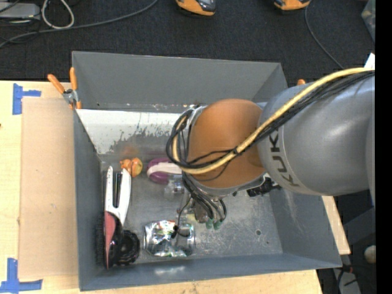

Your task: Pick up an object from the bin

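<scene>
**Inspector:** Status of the pick?

**Assessor:** Not done, by my reading. The gripper [185, 225] is low in the bin [184, 78], at the right edge of a crumpled silvery packet [160, 237] that lies near the front wall, left of centre. Nothing is seen lifted. Whether the gripper is spread or pressed together I cannot tell, as the arm's orange cover [220, 139] hides much of it.

**Inspector:** What remains?

**Assessor:** A secure hold, then the lift clear of the bin.

**Inspector:** Surroundings and obstructions?

**Assessor:** A black round thing [127, 247] sits just left of the packet, beside a red piece [110, 234] and a white-handled brush [117, 192] along the left wall. A purple-and-white thing [158, 171] and a small orange thing [130, 165] lie farther back. The front wall, close by the packet, is the likeliest hindrance.
</scene>
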### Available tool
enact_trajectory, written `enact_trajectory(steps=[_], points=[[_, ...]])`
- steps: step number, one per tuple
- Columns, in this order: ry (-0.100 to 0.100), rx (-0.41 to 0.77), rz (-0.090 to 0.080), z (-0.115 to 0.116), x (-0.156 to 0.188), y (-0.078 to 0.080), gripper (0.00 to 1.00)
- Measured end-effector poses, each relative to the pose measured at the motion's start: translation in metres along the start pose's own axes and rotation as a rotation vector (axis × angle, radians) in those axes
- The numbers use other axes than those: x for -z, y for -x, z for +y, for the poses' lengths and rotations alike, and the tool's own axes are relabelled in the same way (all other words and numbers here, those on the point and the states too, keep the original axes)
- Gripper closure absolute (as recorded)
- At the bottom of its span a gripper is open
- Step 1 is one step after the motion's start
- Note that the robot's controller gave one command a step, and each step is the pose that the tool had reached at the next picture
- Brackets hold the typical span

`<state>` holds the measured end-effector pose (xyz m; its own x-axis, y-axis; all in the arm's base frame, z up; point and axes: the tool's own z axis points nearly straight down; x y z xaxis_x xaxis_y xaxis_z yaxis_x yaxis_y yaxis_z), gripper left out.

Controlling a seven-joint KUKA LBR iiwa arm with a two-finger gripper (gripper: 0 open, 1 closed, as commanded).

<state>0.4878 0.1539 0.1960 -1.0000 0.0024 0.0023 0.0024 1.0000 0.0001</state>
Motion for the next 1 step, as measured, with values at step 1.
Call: enact_trajectory(steps=[1], points=[[0.0, -0.005, -0.001, -0.0085, -0.0789, -0.0078, 0.0]])
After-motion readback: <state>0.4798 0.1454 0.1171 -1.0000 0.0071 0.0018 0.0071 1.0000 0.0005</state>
